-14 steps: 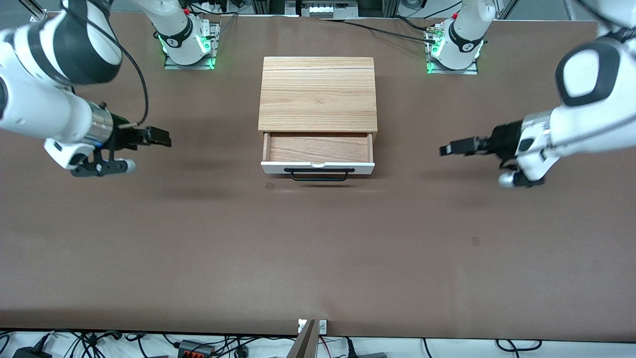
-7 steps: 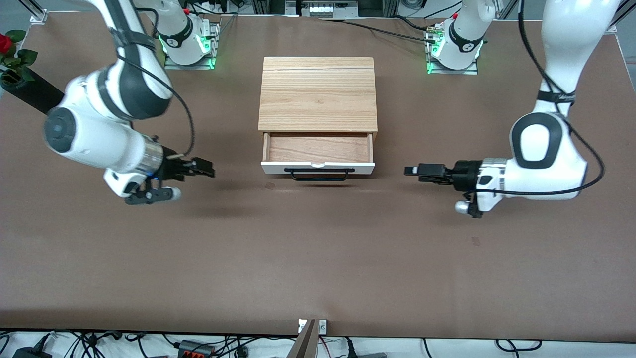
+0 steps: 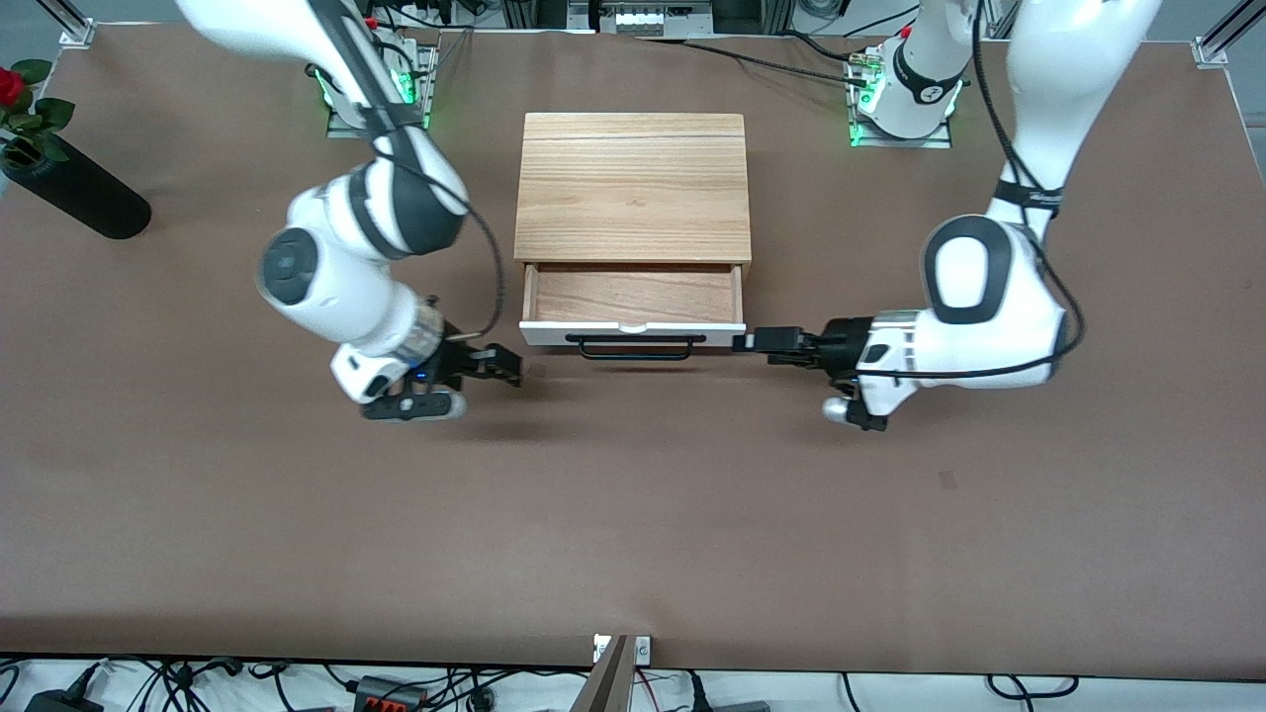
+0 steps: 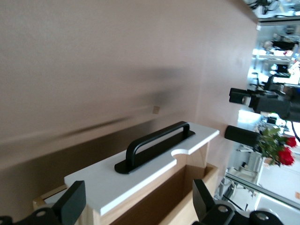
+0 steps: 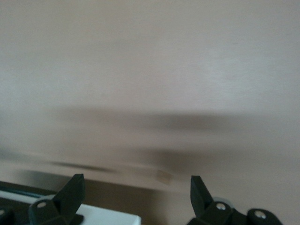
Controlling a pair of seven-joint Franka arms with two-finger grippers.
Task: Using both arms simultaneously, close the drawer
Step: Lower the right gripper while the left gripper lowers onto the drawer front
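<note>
Two claws are working at the drawer (image 3: 633, 307), one at each end of its white front. The drawer is sitting pulled out of the light-wood cabinet (image 3: 633, 188), in the middle of the brown counter (image 3: 633, 514), its reddish-brown inside showing and its black bar handle (image 3: 635, 346) facing the front camera.

My left claw (image 3: 760, 341) is hanging well above the counter just beside the end of the drawer front that lies toward the left arm's end of the counter, fingers slanting downward and pointing along the front panel. In the left wrist view its two fingers (image 4: 70, 206) are spread wide, with the end of the white panel (image 4: 140, 168) and the handle (image 4: 154, 145) showing between them. I am pinching nothing there, and I cannot tell whether a finger is touching the panel.

My right claw (image 3: 499, 368) is hanging well above the counter near the drawer's corner toward the right arm's end, slightly nearer the front camera than the panel. In the right wrist view its fingers (image 5: 70, 194) are also spread apart and holding nothing; a white edge of the panel (image 5: 112, 218) is showing beside one finger.

A black vase with a red rose (image 3: 69, 188) is standing at the counter's edge toward the right arm's end, well apart from the cabinet.
</note>
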